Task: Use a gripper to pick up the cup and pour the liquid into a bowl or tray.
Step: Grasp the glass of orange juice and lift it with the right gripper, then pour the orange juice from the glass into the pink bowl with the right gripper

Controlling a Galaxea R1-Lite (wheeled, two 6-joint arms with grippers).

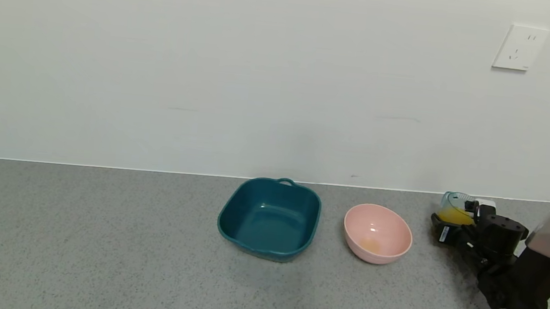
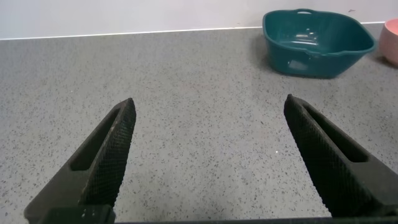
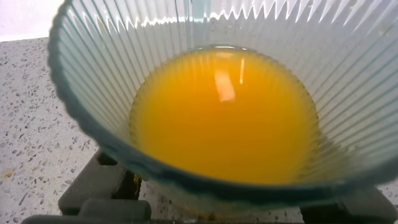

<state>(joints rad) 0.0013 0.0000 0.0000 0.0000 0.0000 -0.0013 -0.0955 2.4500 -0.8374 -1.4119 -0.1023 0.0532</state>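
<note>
My right gripper (image 1: 452,219) is at the far right of the counter, shut on the ribbed pale blue-green cup (image 1: 455,205), which tilts slightly. Orange-yellow liquid (image 1: 455,216) fills its lower part. In the right wrist view the cup (image 3: 87,74) fills the frame, with the liquid (image 3: 224,124) pooled inside and my gripper (image 3: 230,208) dark beneath it. The pale pink bowl (image 1: 377,233) stands on the counter to the left of the cup, apart from it, with a faint orange patch on its bottom. My left gripper (image 2: 208,106) is open and empty over bare counter.
A dark teal square tray (image 1: 269,219) stands left of the pink bowl; it also shows in the left wrist view (image 2: 317,40), with the bowl's edge (image 2: 392,40) beside it. The wall runs close behind, with a socket (image 1: 520,47) at upper right.
</note>
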